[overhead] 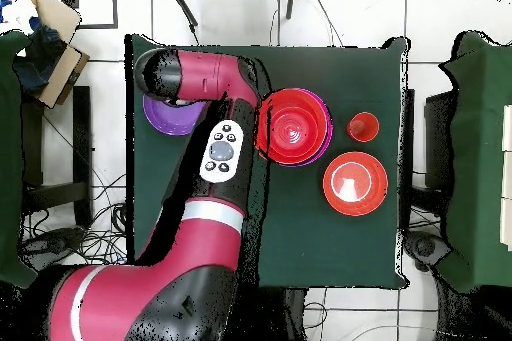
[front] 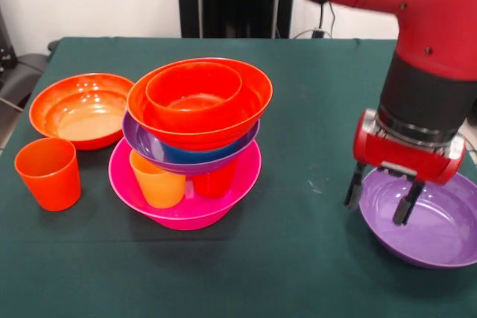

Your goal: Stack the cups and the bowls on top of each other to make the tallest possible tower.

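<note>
The tower (front: 195, 139) stands left of centre. Its base is the big pink bowl (front: 186, 215), with a yellow-orange cup (front: 156, 181) and a red cup (front: 214, 182) standing in it. Above rest a purple bowl (front: 138, 136), a small blue bowl (front: 197, 155), a wide orange bowl (front: 255, 102) and a small orange bowl (front: 194, 86). My gripper (front: 378, 197) is open at the right. Its fingers stand astride the left rim of a second purple bowl (front: 447, 223), one outside and one inside. In the overhead view the arm hides the gripper; that bowl (overhead: 160, 117) and the tower (overhead: 293, 125) show.
A loose wide orange bowl (front: 80, 109) lies at the far left, also seen in the overhead view (overhead: 354, 183). An orange cup (front: 48, 173) stands upright in front of it, and shows in the overhead view (overhead: 363, 127). The table (front: 298, 258) has a dark green cloth.
</note>
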`<state>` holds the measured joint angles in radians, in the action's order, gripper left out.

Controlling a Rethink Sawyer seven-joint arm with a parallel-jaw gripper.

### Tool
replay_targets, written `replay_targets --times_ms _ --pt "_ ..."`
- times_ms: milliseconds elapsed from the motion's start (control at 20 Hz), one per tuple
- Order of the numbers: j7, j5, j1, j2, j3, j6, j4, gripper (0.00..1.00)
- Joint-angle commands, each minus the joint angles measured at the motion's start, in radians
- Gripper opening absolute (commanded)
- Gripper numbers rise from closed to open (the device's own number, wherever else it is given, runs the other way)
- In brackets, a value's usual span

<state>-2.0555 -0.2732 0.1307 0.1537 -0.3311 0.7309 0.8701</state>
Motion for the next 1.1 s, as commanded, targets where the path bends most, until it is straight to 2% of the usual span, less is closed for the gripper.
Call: replay_targets --times_ms 50,250,450,700,900,1100 --pt "-0.218 0.007 0.009 -0.105 0.003 0.037 -0.088 1.00" --pt "-0.237 -0.013 0.016 -0.140 -0.001 0.034 -0.114 1.00" --pt "-0.202 -0.033 -0.001 -0.174 0.031 0.055 -0.152 1.00" --pt "-0.103 -0.091 -0.036 -0.153 0.157 0.158 -0.126 1.00" --pt "-0.065 -0.105 -0.033 -0.137 0.176 0.209 -0.102 1.00" --pt "-0.008 -0.117 -0.042 -0.109 0.222 0.211 -0.051 1.00"
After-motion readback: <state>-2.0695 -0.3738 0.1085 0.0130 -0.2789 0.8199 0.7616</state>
